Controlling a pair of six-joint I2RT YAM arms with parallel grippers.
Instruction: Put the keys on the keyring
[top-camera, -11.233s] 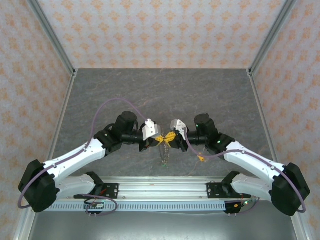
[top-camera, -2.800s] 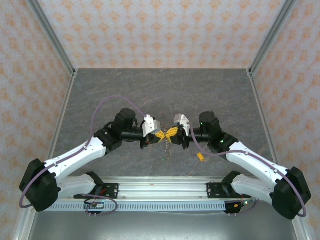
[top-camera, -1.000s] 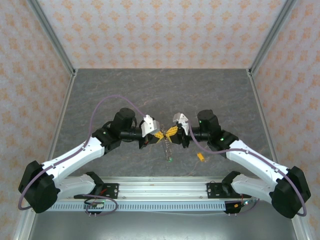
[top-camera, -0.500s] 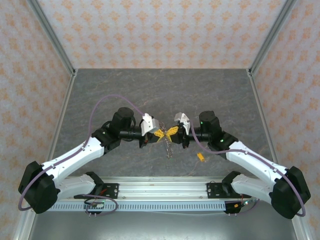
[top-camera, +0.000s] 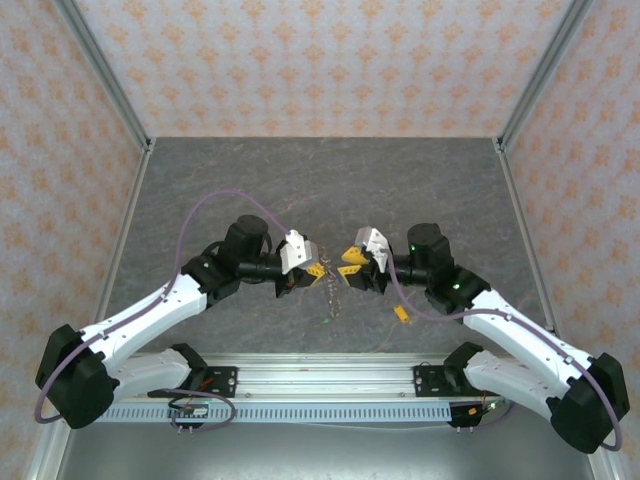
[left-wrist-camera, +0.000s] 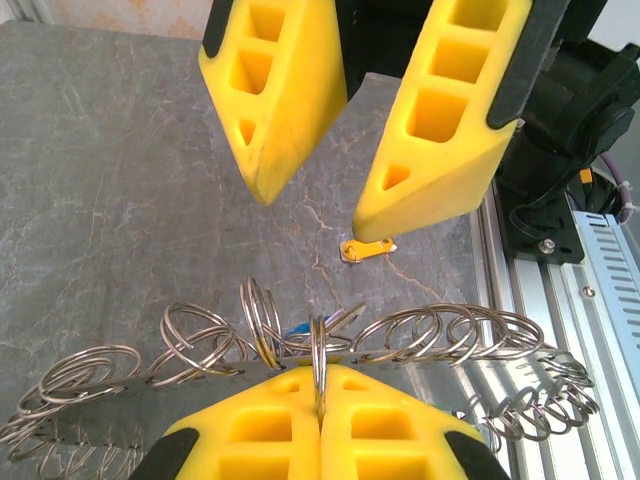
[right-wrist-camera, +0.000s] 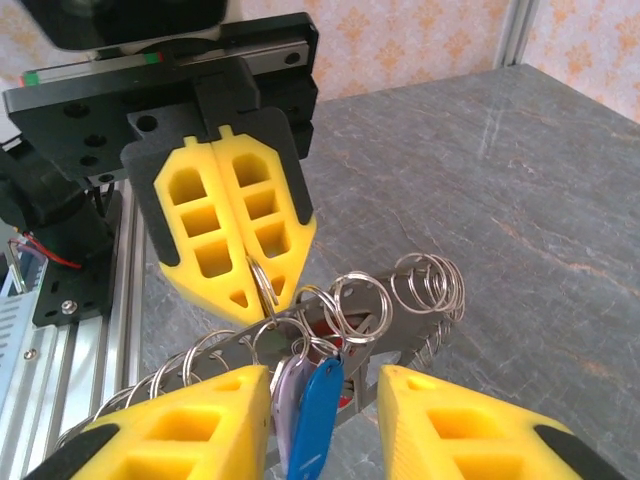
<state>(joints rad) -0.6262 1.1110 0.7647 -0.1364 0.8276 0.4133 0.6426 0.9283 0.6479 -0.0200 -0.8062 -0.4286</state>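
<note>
My left gripper (left-wrist-camera: 320, 372) is shut on one split ring of the keyring (left-wrist-camera: 440, 335), a metal strip strung with several wire rings. It holds the keyring above the table. In the top view the keyring (top-camera: 331, 288) dangles between the left gripper (top-camera: 318, 270) and the right gripper (top-camera: 350, 272). My right gripper (right-wrist-camera: 322, 372) stands open, its yellow fingers apart on either side of the hanging keys. A blue key (right-wrist-camera: 318, 415) and a pale lilac key (right-wrist-camera: 288, 395) hang from the keyring (right-wrist-camera: 425, 285). A yellow-orange key (left-wrist-camera: 367, 247) lies loose on the table.
The grey stone-patterned table (top-camera: 320, 190) stretches behind the grippers, walled in by patterned panels. An aluminium rail (top-camera: 320, 380) runs along the near edge. The loose yellow-orange key (top-camera: 401, 313) rests under the right forearm.
My right gripper has opened and drawn back a little to the right, away from the left gripper. The left gripper keeps its hold on the keyring.
</note>
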